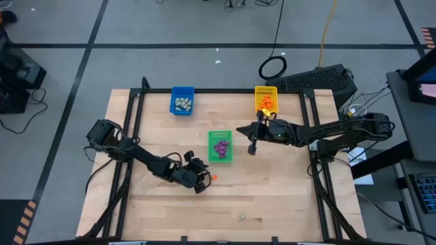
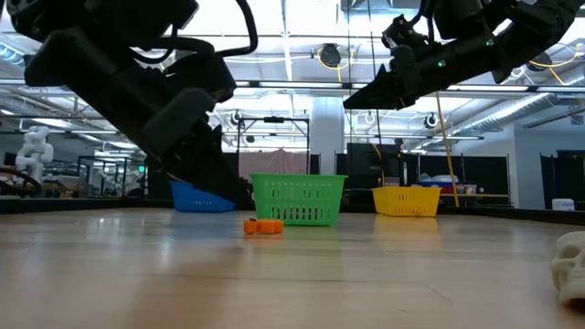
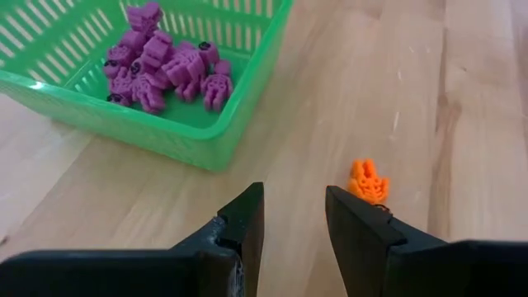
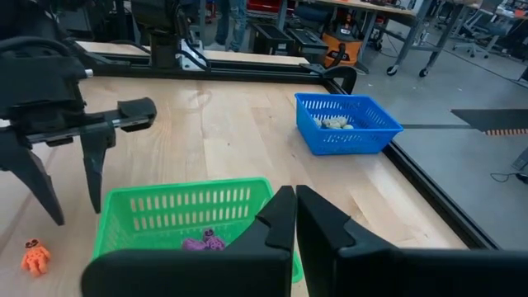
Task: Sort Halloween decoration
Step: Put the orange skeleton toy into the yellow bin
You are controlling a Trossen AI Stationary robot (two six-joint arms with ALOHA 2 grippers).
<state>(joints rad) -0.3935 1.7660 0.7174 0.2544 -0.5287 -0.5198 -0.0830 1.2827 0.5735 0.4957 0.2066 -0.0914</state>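
One orange trinket [image 3: 368,181] of the Halloween decoration lies on the wooden table, just beyond and to one side of my left gripper's fingertips. My left gripper [image 3: 294,223] is open and slants down low over the table near the green tray [image 1: 220,146]. Nothing is between its fingers. The green tray holds purple trinkets [image 3: 161,62]. The right wrist view shows the trinket [image 4: 34,256] beside the left gripper [image 4: 74,213]. My right gripper [image 1: 253,146] hangs shut above the table, right of the green tray. A pale trinket [image 1: 241,217] lies near the table's front edge.
A blue tray [image 1: 182,100] with pale trinkets and a yellow tray [image 1: 266,99] with orange trinkets stand at the table's far edge. A black frame [image 1: 136,102] runs along the table's sides. Bare wood lies between the green tray and the near edge.
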